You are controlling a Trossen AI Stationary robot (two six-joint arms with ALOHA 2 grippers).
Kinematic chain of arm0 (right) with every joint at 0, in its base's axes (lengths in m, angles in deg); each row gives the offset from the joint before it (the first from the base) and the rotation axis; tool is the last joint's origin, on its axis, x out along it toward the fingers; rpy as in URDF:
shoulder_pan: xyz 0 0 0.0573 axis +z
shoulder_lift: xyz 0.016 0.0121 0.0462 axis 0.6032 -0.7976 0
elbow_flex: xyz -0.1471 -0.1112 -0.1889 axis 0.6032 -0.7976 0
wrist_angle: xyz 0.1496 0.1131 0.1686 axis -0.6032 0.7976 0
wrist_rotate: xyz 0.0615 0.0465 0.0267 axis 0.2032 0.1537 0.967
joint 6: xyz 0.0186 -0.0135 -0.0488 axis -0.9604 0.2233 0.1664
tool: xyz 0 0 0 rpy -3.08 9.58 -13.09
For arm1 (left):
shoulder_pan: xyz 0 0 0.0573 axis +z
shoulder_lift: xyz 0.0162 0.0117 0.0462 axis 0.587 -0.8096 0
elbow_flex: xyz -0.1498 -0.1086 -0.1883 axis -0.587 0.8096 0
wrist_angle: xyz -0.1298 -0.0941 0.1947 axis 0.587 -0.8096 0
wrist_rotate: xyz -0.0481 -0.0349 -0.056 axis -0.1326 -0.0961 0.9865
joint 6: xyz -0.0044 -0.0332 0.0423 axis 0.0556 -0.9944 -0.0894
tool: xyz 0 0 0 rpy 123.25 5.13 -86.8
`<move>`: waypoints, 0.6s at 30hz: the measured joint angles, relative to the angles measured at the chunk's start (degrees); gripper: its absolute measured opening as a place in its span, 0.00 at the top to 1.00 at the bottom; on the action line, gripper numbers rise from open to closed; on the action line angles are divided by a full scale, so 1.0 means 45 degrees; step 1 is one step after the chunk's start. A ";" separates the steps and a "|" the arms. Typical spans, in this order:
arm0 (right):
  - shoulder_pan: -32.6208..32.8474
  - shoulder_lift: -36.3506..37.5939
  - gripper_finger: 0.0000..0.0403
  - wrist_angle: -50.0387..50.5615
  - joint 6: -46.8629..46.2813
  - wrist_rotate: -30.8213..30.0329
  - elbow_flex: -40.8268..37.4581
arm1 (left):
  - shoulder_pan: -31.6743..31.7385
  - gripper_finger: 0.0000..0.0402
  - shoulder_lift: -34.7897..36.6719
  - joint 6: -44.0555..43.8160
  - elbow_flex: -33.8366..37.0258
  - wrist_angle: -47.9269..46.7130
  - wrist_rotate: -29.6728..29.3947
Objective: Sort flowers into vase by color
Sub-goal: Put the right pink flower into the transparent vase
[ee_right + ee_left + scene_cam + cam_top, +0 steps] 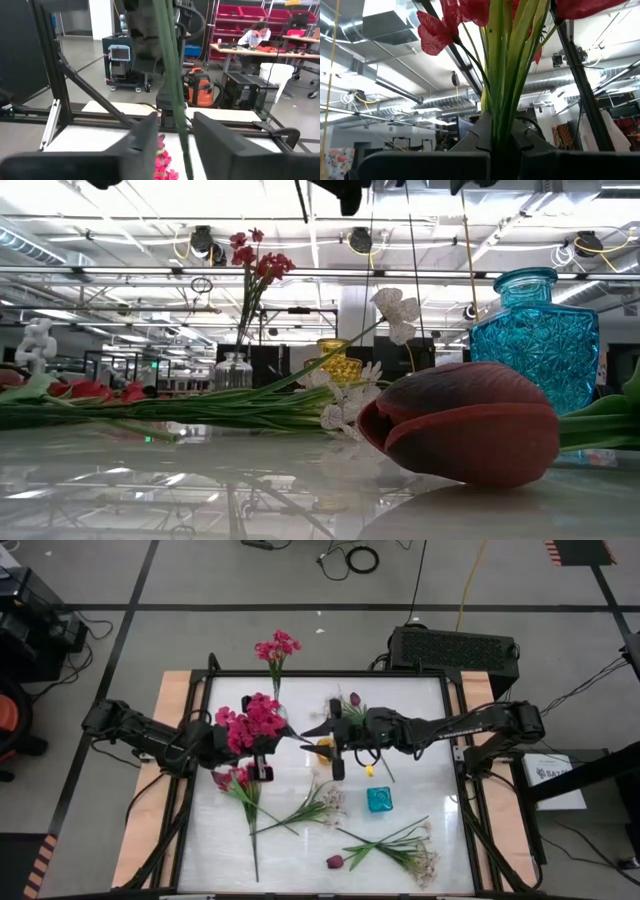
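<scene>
Our left gripper (pixel 262 762) is clenched on the magenta bunch (pixel 250 722), held upright above the table (pixel 420 705) at mid-left. Our right gripper (pixel 335 732) is close beside it at centre, its fingers (pixel 145 140) standing either side of a green stem (pixel 172 95) running lengthwise between them; whether they grip it yet we cannot tell. Open room lies toward the clear vase (pixel 276 690) at the far edge.

A robotics lab or workshop, probably: exposed ceiling ducts (pixel 395 35), red parts bins (pixel 240 12) upper right, a person (pixel 255 35) at a workbench.
</scene>
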 joint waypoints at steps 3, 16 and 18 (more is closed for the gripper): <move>-0.0006 0.0005 0.89 -0.0009 0.0014 0.0000 -0.0004 | -0.0005 0.97 -0.0002 0.0000 0.0000 0.0011 0.0005; -0.0173 0.0073 0.99 0.0850 -0.0341 -0.0034 -0.0004 | -0.0015 0.55 0.1282 -0.0895 0.0000 -0.4738 -0.1675; -0.0266 0.0073 0.99 0.1291 -0.0421 -0.0034 0.0106 | -0.0015 0.49 0.1513 -0.0897 0.0000 -0.5410 -0.1744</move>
